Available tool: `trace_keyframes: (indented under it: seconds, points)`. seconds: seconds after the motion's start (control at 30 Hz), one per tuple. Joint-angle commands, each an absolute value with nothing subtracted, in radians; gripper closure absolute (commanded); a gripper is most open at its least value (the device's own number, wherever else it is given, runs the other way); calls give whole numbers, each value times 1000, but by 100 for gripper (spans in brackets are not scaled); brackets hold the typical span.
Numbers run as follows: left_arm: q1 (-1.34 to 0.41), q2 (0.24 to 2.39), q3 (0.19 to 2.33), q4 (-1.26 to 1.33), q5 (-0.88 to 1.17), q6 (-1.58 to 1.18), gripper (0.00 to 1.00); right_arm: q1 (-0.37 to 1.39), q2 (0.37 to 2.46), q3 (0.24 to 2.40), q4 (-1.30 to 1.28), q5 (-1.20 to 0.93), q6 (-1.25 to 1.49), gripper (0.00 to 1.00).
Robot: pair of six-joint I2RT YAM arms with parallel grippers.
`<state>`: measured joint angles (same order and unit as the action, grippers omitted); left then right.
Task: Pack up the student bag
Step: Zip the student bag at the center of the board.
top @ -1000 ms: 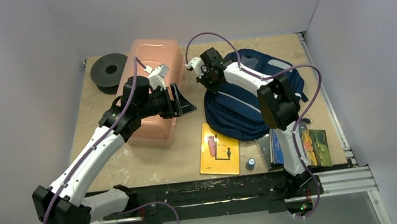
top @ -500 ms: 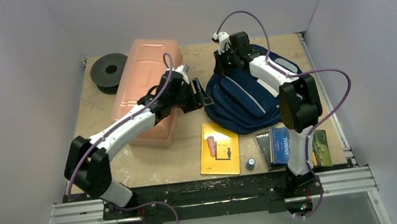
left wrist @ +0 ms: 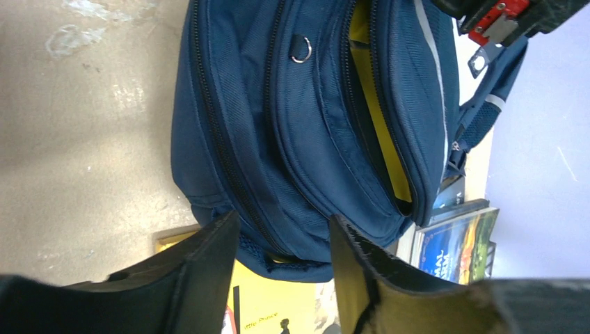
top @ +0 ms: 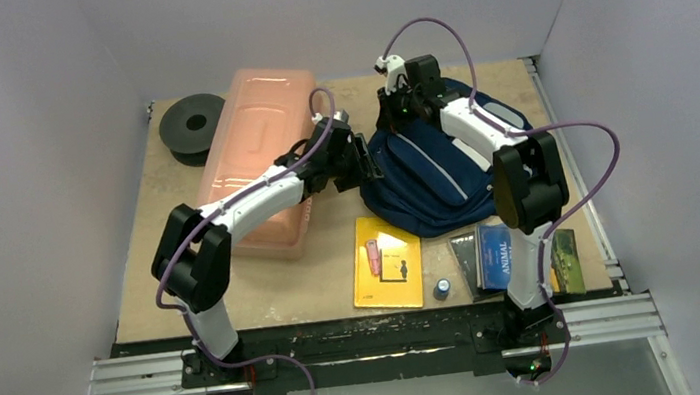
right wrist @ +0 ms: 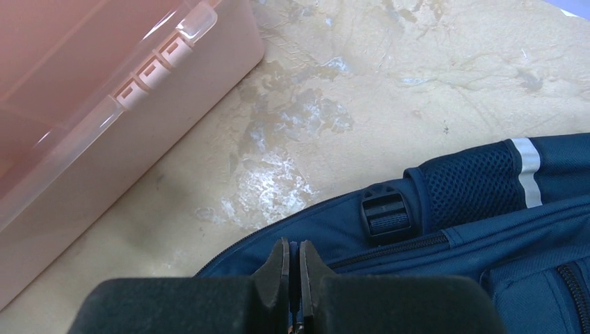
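The student bag (top: 434,172) is a navy backpack with grey stripes, lying at the table's right middle. In the left wrist view the bag (left wrist: 306,125) has one zip parted, showing yellow lining (left wrist: 379,118). My left gripper (top: 363,161) is open at the bag's left edge. In its own view the left gripper (left wrist: 282,247) has the bag's near corner between its spread fingers, not clamped. My right gripper (top: 397,115) is at the bag's far left edge. In the right wrist view it (right wrist: 293,261) is shut on a thin fold of the bag (right wrist: 445,229).
A long pink translucent box (top: 260,153) lies left of the bag, with a black spool (top: 193,126) to its left. A yellow book (top: 386,262), a small blue-capped cylinder (top: 443,288) and several books (top: 504,254) lie along the near edge.
My left arm has swung right from over the pink box to the bag's left edge, jaws open. The right gripper has risen and shifted at the bag's far edge and is now almost still.
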<state>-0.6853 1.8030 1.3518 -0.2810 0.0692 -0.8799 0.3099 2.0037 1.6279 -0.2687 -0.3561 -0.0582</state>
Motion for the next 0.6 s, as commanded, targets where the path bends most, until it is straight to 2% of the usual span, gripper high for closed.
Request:
trace_keyframes:
  seconds: [0.0, 0.13, 0.23, 0.37, 0.43, 0.57]
  points:
    - [-709, 1808, 1364, -287, 12, -941, 42, 308, 1908, 1652, -170, -383, -31, 100]
    - [-709, 1879, 1416, -295, 59, -950, 42, 308, 1908, 1647, -173, -385, -45, 100]
    - [-709, 1902, 1431, -278, 53, -943, 51, 308, 1885, 1607, -138, -385, -58, 100]
    - [-709, 1905, 1453, -260, 14, -893, 78, 308, 1863, 1562, -82, -532, -121, 100]
    - [-708, 1898, 1456, -243, 4, -869, 99, 310, 1837, 1489, 11, -675, -145, 100]
    - [-707, 1857, 1414, -139, -23, -838, 100, 327, 1786, 1361, 115, -741, -114, 100]
